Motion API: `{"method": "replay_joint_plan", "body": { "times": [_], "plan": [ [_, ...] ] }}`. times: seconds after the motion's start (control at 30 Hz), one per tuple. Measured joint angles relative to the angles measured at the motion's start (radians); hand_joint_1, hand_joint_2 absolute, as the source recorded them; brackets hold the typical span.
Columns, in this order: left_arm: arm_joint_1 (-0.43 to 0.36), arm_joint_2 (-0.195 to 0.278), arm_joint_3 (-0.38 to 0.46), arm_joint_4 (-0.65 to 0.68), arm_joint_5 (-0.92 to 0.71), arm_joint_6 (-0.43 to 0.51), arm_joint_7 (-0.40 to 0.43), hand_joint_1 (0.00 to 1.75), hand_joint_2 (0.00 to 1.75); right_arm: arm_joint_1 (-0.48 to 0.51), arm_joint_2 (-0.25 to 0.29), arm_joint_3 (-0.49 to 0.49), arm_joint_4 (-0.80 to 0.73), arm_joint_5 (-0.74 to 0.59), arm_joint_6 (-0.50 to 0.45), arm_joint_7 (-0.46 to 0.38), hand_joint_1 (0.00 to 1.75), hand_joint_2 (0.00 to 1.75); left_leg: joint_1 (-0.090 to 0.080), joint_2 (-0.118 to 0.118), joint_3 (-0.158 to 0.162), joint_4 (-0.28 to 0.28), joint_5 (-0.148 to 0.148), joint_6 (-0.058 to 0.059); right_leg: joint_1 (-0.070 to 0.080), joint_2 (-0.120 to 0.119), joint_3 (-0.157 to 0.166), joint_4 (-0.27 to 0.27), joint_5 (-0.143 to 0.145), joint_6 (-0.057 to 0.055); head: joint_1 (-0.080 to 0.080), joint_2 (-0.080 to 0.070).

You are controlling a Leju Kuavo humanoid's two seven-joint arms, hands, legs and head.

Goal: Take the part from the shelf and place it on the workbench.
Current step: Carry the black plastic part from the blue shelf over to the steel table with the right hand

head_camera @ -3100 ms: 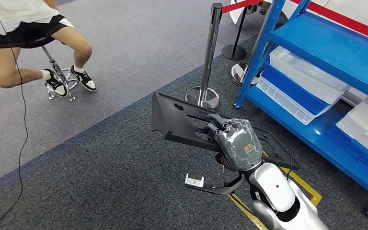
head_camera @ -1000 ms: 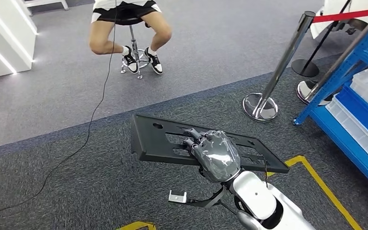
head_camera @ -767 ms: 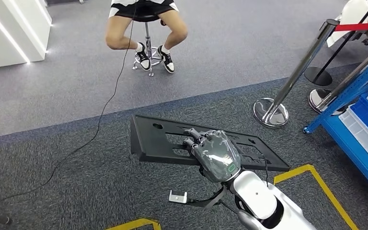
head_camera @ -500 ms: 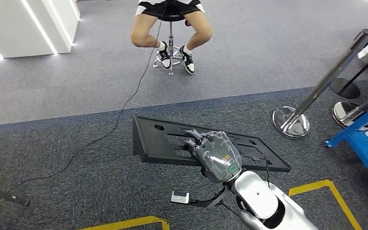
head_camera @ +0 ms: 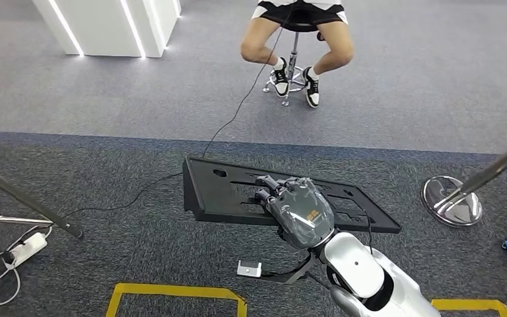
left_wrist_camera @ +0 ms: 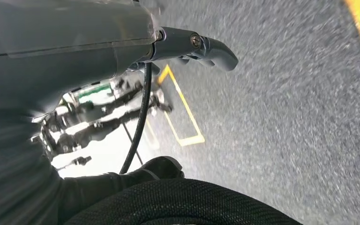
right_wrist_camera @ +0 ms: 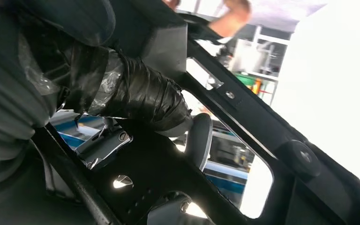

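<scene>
The floor is dark grey carpet (head_camera: 105,218) bordered by a lighter grey strip, with yellow tape lines (head_camera: 171,292) near the robot. Beyond the part, a person (head_camera: 297,33) sits on a stool (head_camera: 290,72); a chrome stanchion base (head_camera: 452,201) stands to the part's right. The right hand (head_camera: 300,211) holds the long black slotted part (head_camera: 224,191) level above the carpet, dark fingers (head_camera: 267,188) curled through its slots. The left hand (left_wrist_camera: 122,42) hangs over carpet; its fingers are open.
</scene>
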Motion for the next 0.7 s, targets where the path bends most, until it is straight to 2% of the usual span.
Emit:
{"method": "replay_joint_plan", "body": {
  "times": [0.03, 0.07, 0.1, 0.17, 0.2, 0.23, 0.27, 0.3, 0.33, 0.37, 0.4, 0.43, 0.47, 0.5, 0.57, 0.6, 0.63, 0.7],
  "plan": [
    [0.000, 0.000, 0.000, 0.000, 0.000, 0.000, 0.000, 0.00, 1.75, -0.001, 0.000, 0.000, 0.000, 0.000, 0.000, 0.000, 1.75, 1.75, -0.001, 0.019, 0.036, -0.064, 0.022, -0.002, 0.000, -0.012, 0.000, 0.004, -0.005, 0.006, 0.000, 0.000],
    [-0.001, 0.000, 0.000, 0.000, 0.000, 0.000, 0.000, 0.00, 1.75, -0.002, 0.000, 0.000, 0.000, 0.000, 0.000, -0.001, 1.75, 1.75, -0.002, 0.033, 0.062, -0.114, 0.037, 0.001, 0.001, -0.023, 0.001, 0.008, -0.010, 0.013, 0.001, 0.000],
    [-0.001, 0.000, 0.000, 0.001, -0.001, 0.000, -0.001, 0.00, 1.75, -0.004, 0.000, 0.000, 0.000, 0.000, 0.000, -0.001, 1.75, 1.75, -0.005, 0.042, 0.076, -0.142, 0.040, 0.007, 0.002, -0.031, 0.002, 0.012, -0.014, 0.019, 0.001, 0.000],
    [-0.001, -0.001, 0.001, 0.001, -0.003, 0.000, -0.001, 0.00, 1.75, -0.006, 0.000, 0.000, 0.000, 0.000, -0.001, -0.003, 1.75, 1.75, -0.012, 0.029, 0.075, -0.149, 0.038, 0.025, 0.001, -0.047, 0.007, 0.011, -0.017, 0.031, 0.002, 0.000],
    [0.000, 0.000, 0.001, 0.001, -0.004, 0.000, -0.002, 0.00, 1.75, -0.007, 0.001, 0.000, 0.000, 0.000, -0.001, -0.004, 1.75, 1.75, -0.013, 0.018, 0.076, -0.153, 0.040, 0.034, -0.002, -0.045, 0.011, 0.011, -0.020, 0.038, 0.002, 0.000],
    [0.000, 0.000, 0.002, 0.001, -0.006, 0.000, -0.002, 0.00, 1.75, -0.008, 0.001, 0.000, 0.000, 0.000, -0.001, -0.005, 1.75, 1.75, -0.013, 0.008, 0.078, -0.156, 0.042, 0.042, -0.006, -0.028, 0.011, 0.020, -0.030, 0.044, 0.003, 0.000],
    [0.000, 0.000, 0.002, 0.001, -0.007, 0.000, -0.002, 0.00, 1.75, -0.009, 0.002, 0.000, 0.001, 0.000, -0.001, -0.005, 1.75, 1.75, -0.011, -0.001, 0.080, -0.160, 0.045, 0.048, -0.009, 0.000, 0.002, 0.046, -0.050, 0.048, 0.003, 0.000],
    [-0.001, 0.000, 0.003, 0.001, -0.008, 0.000, -0.002, 0.00, 1.75, -0.010, 0.001, 0.000, 0.002, 0.000, -0.002, -0.005, 1.75, 1.75, -0.011, -0.011, 0.082, -0.162, 0.047, 0.054, -0.011, 0.034, -0.020, 0.095, -0.080, 0.049, 0.004, 0.000],
    [-0.002, 0.000, 0.004, 0.001, -0.009, 0.000, -0.003, 0.00, 1.75, -0.009, 0.001, 0.000, 0.003, 0.000, -0.002, -0.005, 1.75, 1.75, -0.013, -0.021, 0.081, -0.163, 0.048, 0.058, -0.010, 0.061, -0.054, 0.164, -0.115, 0.047, 0.004, 0.000],
    [-0.003, 0.000, 0.004, 0.001, -0.009, 0.000, -0.003, 0.00, 1.75, -0.008, 0.000, 0.000, 0.004, 0.000, -0.002, -0.005, 1.75, 1.75, -0.015, -0.032, 0.081, -0.162, 0.049, 0.061, -0.009, 0.074, -0.091, 0.235, -0.143, 0.045, 0.004, 0.000],
    [-0.004, 0.000, 0.005, 0.001, -0.010, 0.000, -0.004, 0.00, 1.75, -0.006, 0.000, 0.000, 0.006, 0.000, -0.002, -0.005, 1.75, 1.75, -0.018, -0.046, 0.080, -0.162, 0.049, 0.063, -0.007, 0.079, -0.120, 0.289, -0.157, 0.042, 0.004, 0.000],
    [-0.004, 0.000, 0.005, 0.001, -0.010, 0.000, -0.005, 0.00, 1.75, -0.004, 0.000, 0.000, 0.009, 0.000, -0.002, -0.006, 1.75, 1.75, -0.021, -0.061, 0.080, -0.162, 0.050, 0.065, -0.005, 0.082, -0.135, 0.309, -0.149, 0.038, 0.004, 0.000],
    [-0.005, 0.000, 0.006, 0.002, -0.010, 0.000, -0.006, 0.00, 1.75, -0.004, -0.001, 0.000, 0.010, 0.000, -0.002, -0.006, 1.75, 1.75, -0.024, -0.078, 0.081, -0.161, 0.050, 0.065, -0.003, 0.086, -0.128, 0.284, -0.119, 0.032, 0.004, 0.000],
    [-0.005, 0.000, 0.006, 0.002, -0.010, -0.001, -0.007, 0.00, 1.75, -0.005, -0.002, 0.000, 0.012, 0.000, -0.002, -0.005, 1.75, 1.75, -0.025, -0.094, 0.083, -0.160, 0.051, 0.065, -0.001, 0.096, -0.104, 0.224, -0.078, 0.025, 0.004, 0.000],
    [-0.005, -0.001, 0.007, 0.003, -0.012, -0.002, -0.009, 0.00, 1.75, -0.010, -0.005, 0.000, 0.013, 0.000, -0.002, -0.006, 1.75, 1.75, -0.027, -0.122, 0.081, -0.157, 0.051, 0.063, 0.003, 0.141, -0.049, 0.087, -0.013, 0.012, 0.004, 0.000],
    [-0.006, -0.001, 0.008, 0.003, -0.013, -0.004, -0.011, 0.00, 1.75, -0.013, -0.007, 0.000, 0.014, 0.000, -0.003, -0.006, 1.75, 1.75, -0.026, -0.133, 0.078, -0.155, 0.053, 0.060, 0.006, 0.156, -0.033, 0.046, -0.001, 0.009, 0.004, 0.000],
    [-0.006, -0.002, 0.008, 0.004, -0.015, -0.005, -0.013, 0.00, 1.75, -0.016, -0.008, 0.000, 0.015, 0.000, -0.003, -0.006, 1.75, 1.75, -0.024, -0.145, 0.074, -0.155, 0.055, 0.055, 0.008, 0.163, -0.026, 0.029, 0.001, 0.009, 0.004, 0.000],
    [-0.005, -0.001, 0.008, 0.005, -0.018, -0.007, -0.016, 0.00, 1.75, -0.022, -0.009, 0.000, 0.019, 0.000, -0.003, -0.006, 1.75, 1.75, -0.022, -0.165, 0.068, -0.155, 0.059, 0.044, 0.007, 0.141, -0.022, 0.019, 0.005, 0.006, 0.004, 0.000]
  ]
}}
